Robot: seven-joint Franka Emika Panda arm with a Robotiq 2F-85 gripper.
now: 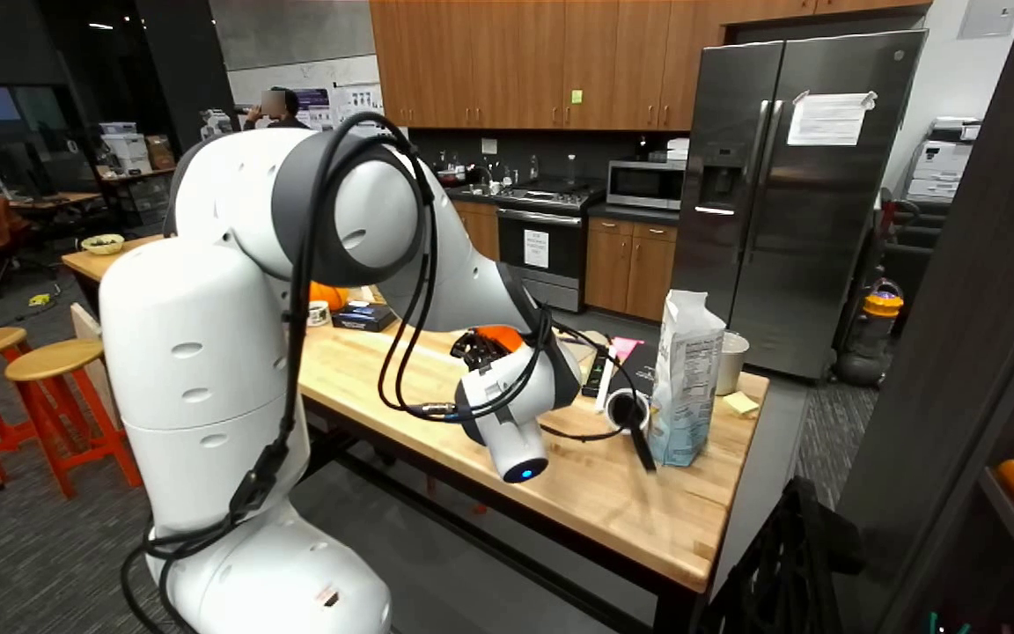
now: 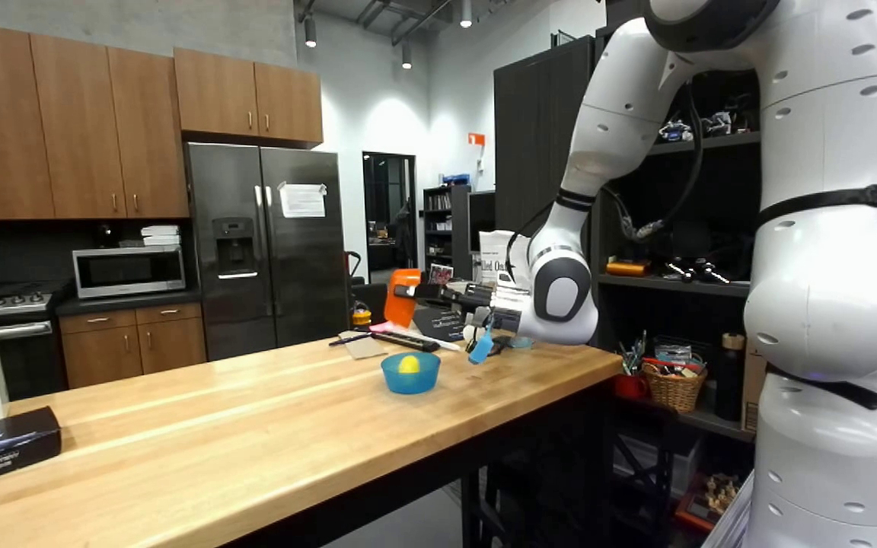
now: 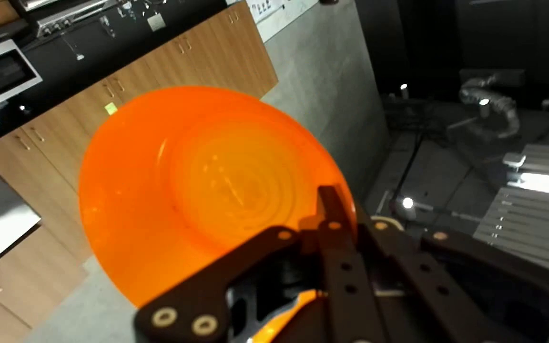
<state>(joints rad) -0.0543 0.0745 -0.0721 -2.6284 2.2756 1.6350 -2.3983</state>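
My fingers (image 3: 330, 214) are clamped on the orange bowl (image 3: 236, 190) by its rim: one inside, one outside, just the bowl's wall between. Key relation: the bowl sits right out at the fingertips, off to one side of them, held up off the surface (image 2: 240, 434). It's round, so no long axis; what counts is tilt. It's on edge, not level, hollow side apparently facing back at my wrist. No contents visible in it.

Other containers: blue bowl (image 2: 410, 383) upright on the surface, lower than my fingers, not touching. Can't tell if it's straight under them; depth is unclear in an exterior view. One yellow round thing (image 2: 409, 364) in it, ball or fruit, can't tell. Apart from the fingers, back toward my wrist, a tall paper bag (image 1: 687, 387) stands on the surface, contents hidden.
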